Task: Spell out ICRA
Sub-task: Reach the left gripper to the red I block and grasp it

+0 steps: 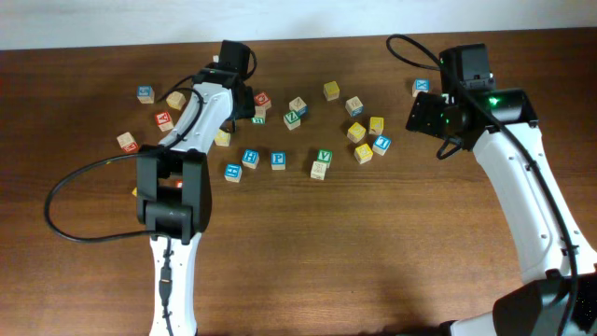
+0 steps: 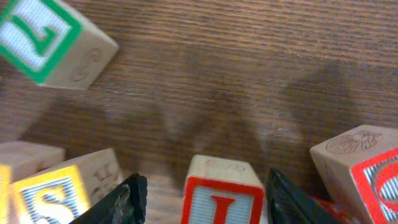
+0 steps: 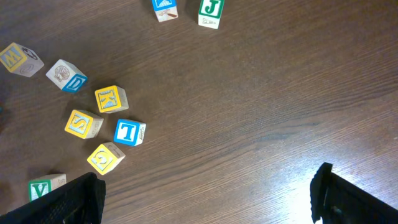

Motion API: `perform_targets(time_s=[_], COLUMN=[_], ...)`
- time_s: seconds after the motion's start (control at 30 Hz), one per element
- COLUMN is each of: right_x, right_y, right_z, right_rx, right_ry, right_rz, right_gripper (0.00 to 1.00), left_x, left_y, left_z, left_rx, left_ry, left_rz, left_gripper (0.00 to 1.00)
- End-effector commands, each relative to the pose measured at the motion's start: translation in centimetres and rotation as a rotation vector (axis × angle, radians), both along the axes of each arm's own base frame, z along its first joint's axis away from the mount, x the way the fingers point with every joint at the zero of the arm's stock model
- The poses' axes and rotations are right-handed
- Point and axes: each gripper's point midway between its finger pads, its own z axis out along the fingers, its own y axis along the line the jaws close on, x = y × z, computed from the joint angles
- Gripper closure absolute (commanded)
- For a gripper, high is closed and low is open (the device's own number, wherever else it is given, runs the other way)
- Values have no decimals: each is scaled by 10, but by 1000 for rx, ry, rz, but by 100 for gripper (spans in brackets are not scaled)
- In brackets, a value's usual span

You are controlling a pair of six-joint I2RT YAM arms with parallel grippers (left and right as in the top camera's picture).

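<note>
While the left tool (image 2: 207,185) stands part open among the far-left blocks, its fingers (image 2: 121,202) flank the red I block (image 2: 222,194), a gap showing on each side. That block rests on the surface (image 2: 236,74), with a yellow S block (image 2: 53,196) just beside it. Across the surface, the right tool (image 3: 208,202) hangs wide, holding nothing, near a blue T block (image 3: 129,132).

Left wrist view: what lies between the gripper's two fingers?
A red-framed I block stands between the open fingers of the left gripper; the left wrist view shows it, with a strip of bare table beside it.
</note>
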Motion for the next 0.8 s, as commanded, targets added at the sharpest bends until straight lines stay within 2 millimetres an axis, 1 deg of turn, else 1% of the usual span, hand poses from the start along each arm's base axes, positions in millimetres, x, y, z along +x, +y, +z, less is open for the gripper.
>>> perform_targets(time_s=[0.0, 0.07, 0.13, 0.23, 0.3, 0.37, 0.43, 0.53, 0.57, 0.6, 0.63, 0.67, 0.7, 0.77], right_x=[3, 3, 3, 3, 3, 3, 3, 3, 3, 3, 3, 3, 3, 3], right_y=[-3, -3, -3, -3, -3, -3, -3, -3, -3, -3, -3, -3, -3, -3], right_z=[4, 4, 4, 4, 4, 4, 4, 4, 4, 4, 4, 4, 4, 4], right_rx=[-12, -12, -12, -12, -12, -12, -12, -12, -12, -12, -12, -12, -12, -12], right_ry=[-12, -12, -12, -12, -12, -12, -12, -12, -12, -12, -12, -12, -12, -12], right_rz=[-12, -12, -12, -12, -12, -12, -12, -12, -13, -12, -12, -12, -12, -12], right_gripper=[2, 2, 2, 2, 2, 2, 2, 2, 2, 2, 2, 2, 2, 2], left_x=[6, 7, 9, 9, 7, 5, 4, 4, 4, 4, 3, 3, 3, 3], left_y=[-3, -4, -7, -3, -2, -1, 1, 1, 1, 1, -3, -7, -15, -17], left_z=[-2, -3, -3, -3, -5, -5, -6, -6, -6, -4, 3, 8, 19, 32], left_rx=[-33, -34, -32, -32, -30, -28, -28, -28, -28, -28, -48, -73, -115, -130], left_ry=[-11, -12, -19, -13, -3, 5, 8, 7, 7, 7, 7, 3, -13, -28], left_rz=[-8, -17, -51, -45, -44, -43, -40, -40, -40, -40, -48, -58, -76, -82], left_gripper=[45, 45, 48, 61, 62, 68, 71, 73, 76, 78, 84, 85, 85, 85])
